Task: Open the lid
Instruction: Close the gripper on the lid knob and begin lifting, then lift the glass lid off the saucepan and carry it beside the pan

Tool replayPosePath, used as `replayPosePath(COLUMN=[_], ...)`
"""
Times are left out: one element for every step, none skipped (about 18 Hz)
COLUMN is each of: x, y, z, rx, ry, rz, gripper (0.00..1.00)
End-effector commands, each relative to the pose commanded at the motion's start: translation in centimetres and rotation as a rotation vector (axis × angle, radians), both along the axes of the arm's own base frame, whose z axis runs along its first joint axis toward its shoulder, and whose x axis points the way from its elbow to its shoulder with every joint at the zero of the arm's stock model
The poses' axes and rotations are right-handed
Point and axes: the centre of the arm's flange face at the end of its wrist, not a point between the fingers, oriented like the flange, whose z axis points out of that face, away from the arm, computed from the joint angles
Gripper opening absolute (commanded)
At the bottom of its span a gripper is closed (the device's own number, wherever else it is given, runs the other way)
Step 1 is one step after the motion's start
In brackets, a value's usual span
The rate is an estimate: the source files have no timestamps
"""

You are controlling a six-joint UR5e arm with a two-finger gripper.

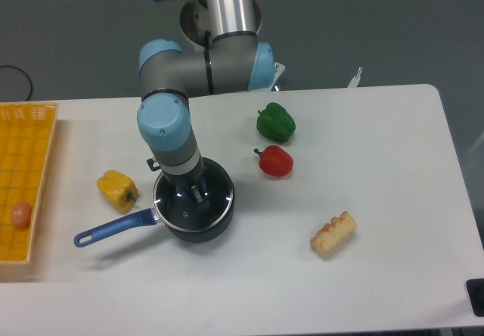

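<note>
One real handle on that lid: the knob in the middle. It's glass, slippery and breakable, sitting on the saucepan. Your gripper is over it; can't tell whether the fingers have closed.

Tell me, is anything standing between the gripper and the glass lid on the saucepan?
Nothing visible does. The gripper is already down at the middle of the round transparent glass lid, which sits on the dark blue saucepan. The arm hides the knob.
</note>
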Motion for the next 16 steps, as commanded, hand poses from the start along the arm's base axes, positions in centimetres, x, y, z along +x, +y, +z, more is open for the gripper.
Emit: replayPosePath(x=[-0.1, -0.1, -0.2, -0.2, -0.3, -0.4, -0.6, -0.7, -0.9, -1.4, -2.2, -2.6, -3.0, -3.5, -4.2, -4.8], y=[0.0, 0.0, -0.1, -0.1, -0.2, -0.2, -0.3, -0.4, -0.3, -0.6, -0.9, -1.2, -1.4, -1.7, -2.0, -2.4], z=[0.0, 0.0, 0.1, 0.1, 0.1, 0.2, 0.2, 0.3, 0.9, 1.1, 1.5, 2.0, 2.4, 2.3, 2.5, 2.9], rx=[0.0, 0.0, 0.001, 0.001, 0.001, 0.002, 0.001, 0.004, 0.01, 0.011, 0.015, 0.021, 0.026, 0.023, 0.025, 0.025], ry=[0.0, 0.0, 0.001, 0.001, 0.001, 0.002, 0.001, 0.003, 0.009, 0.009, 0.013, 0.017, 0.021, 0.021, 0.022, 0.023], rz=[0.002, 0.002, 0.003, 0.003, 0.006, 0.006, 0.009, 0.012, 0.006, 0.003, 0.005, 0.005, 0.002, -0.003, -0.003, -0.005], gripper=[0.65, 0.65, 0.65, 0.65, 0.65, 0.65, 0.65, 0.65, 0.65, 0.65, 0.65, 0.65, 0.65, 0.65, 0.65, 0.65])
